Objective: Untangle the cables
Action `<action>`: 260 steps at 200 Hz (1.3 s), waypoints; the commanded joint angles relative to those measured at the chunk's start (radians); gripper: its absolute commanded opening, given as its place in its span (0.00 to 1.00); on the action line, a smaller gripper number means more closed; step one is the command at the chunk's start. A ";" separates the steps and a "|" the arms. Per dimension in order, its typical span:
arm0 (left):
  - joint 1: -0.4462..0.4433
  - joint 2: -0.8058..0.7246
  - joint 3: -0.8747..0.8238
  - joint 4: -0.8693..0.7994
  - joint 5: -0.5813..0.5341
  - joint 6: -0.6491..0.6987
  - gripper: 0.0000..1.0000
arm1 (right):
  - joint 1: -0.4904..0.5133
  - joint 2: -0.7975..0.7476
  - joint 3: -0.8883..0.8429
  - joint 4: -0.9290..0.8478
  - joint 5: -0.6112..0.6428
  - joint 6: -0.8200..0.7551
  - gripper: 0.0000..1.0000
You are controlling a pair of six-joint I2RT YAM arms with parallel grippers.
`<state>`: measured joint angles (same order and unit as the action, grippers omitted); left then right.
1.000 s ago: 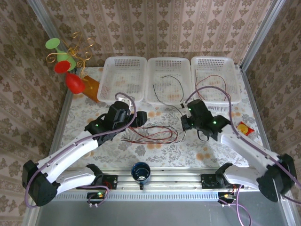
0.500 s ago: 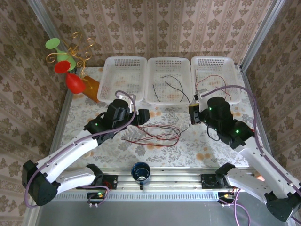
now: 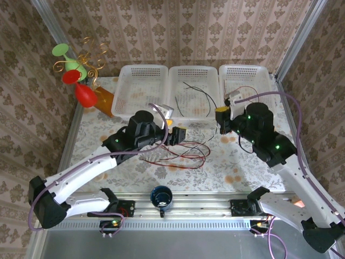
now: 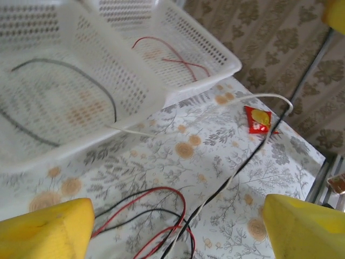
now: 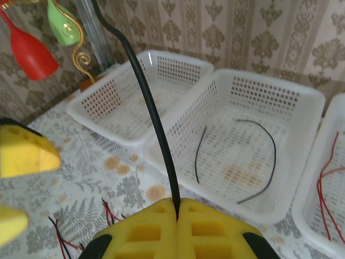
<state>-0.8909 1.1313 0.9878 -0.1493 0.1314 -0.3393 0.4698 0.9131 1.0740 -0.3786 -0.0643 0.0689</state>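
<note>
Floral tablecloth (image 3: 215, 172), cables (image 3: 183, 154) heaped mid-table just short of the white baskets (image 3: 194, 68). Right gripper (image 5: 177, 208) clamped on one black cable (image 5: 153, 116), left gripper (image 4: 172, 226) gaping wide over the heap. Probably best: pull up slow, pin the rest down with the left.

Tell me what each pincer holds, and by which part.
The right pincer is shut on a black cable, nipped between its fingertips; how near an end cannot be told. The left pincer is open and holds nothing.
</note>
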 commanded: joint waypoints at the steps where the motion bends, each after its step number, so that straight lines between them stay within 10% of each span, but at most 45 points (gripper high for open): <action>1: -0.003 0.018 0.058 0.092 0.078 0.125 0.85 | -0.012 0.010 0.044 0.074 -0.052 -0.007 0.00; 72: -0.017 0.120 0.083 0.299 0.150 -0.101 0.89 | -0.020 0.062 0.076 0.165 -0.062 0.037 0.00; 136: 0.022 0.234 -0.039 0.805 0.143 -0.639 0.87 | -0.021 0.053 0.057 0.222 -0.072 0.082 0.00; 189: -0.009 0.363 0.019 0.924 0.128 -0.743 0.85 | -0.022 0.052 0.051 0.240 -0.095 0.107 0.00; 260: -0.014 0.409 0.015 1.032 0.065 -0.724 0.33 | -0.025 0.017 0.031 0.202 -0.070 0.094 0.00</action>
<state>-0.8982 1.5448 0.9710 0.8173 0.2264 -1.0790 0.4530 0.9554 1.1156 -0.1753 -0.1390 0.1604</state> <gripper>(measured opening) 0.363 0.059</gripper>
